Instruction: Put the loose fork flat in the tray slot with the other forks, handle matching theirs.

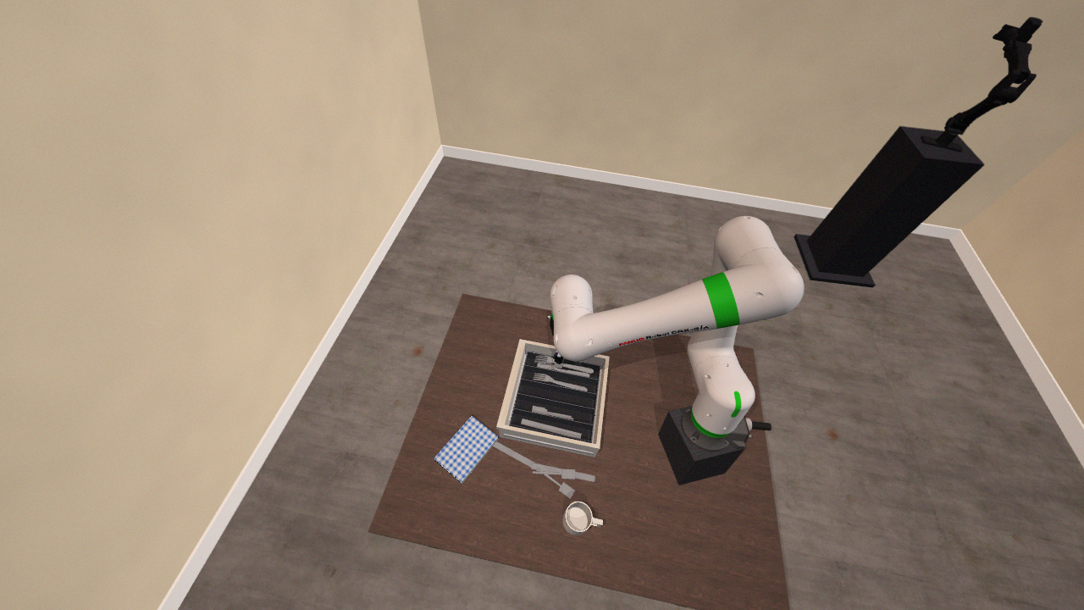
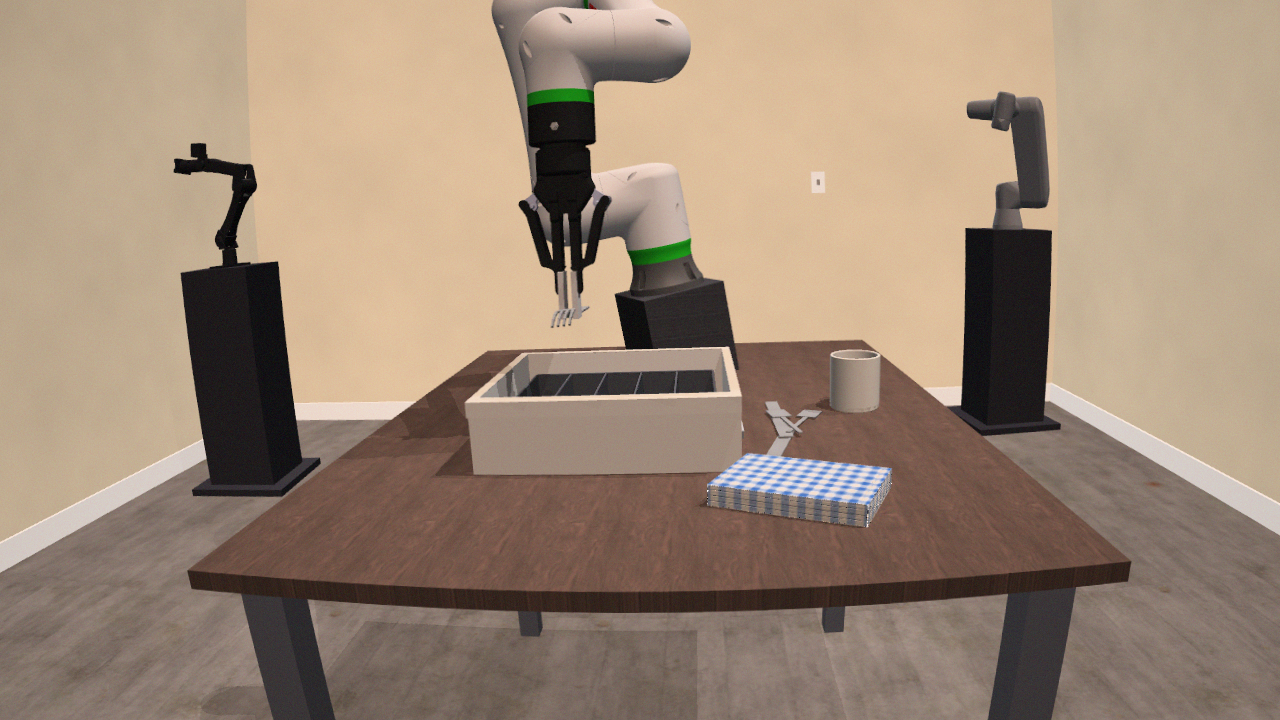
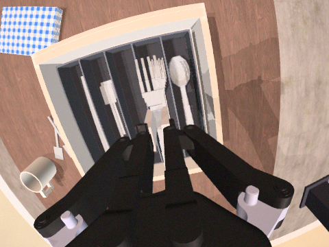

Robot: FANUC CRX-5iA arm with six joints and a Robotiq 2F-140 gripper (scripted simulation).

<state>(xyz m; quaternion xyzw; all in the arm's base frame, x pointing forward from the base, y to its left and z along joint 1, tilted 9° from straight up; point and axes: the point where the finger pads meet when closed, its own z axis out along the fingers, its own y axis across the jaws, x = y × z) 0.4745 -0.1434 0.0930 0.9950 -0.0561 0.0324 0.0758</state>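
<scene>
My gripper [image 2: 565, 268] is shut on the loose fork [image 2: 565, 313] and holds it well above the cream tray [image 2: 605, 410], over its far left part. In the wrist view the gripper [image 3: 155, 130] grips the fork [image 3: 153, 92] by the handle, with the tines pointing away from the fingers. The fork hangs along the dark slot [image 3: 153, 78] beside the spoon [image 3: 180, 75]. More tines show in that slot under the held fork, which partly hides them. From above, the gripper [image 1: 556, 356] is over the tray's far end [image 1: 556, 398].
A blue checked cloth [image 2: 799, 488] lies in front of the tray on the right. Loose flat cutlery [image 2: 785, 417] and a mug [image 2: 854, 380] sit beyond it. Other tray slots hold knives and flat pieces [image 3: 107, 96]. Black pedestals [image 2: 237, 376] [image 2: 1004, 326] stand beside the table.
</scene>
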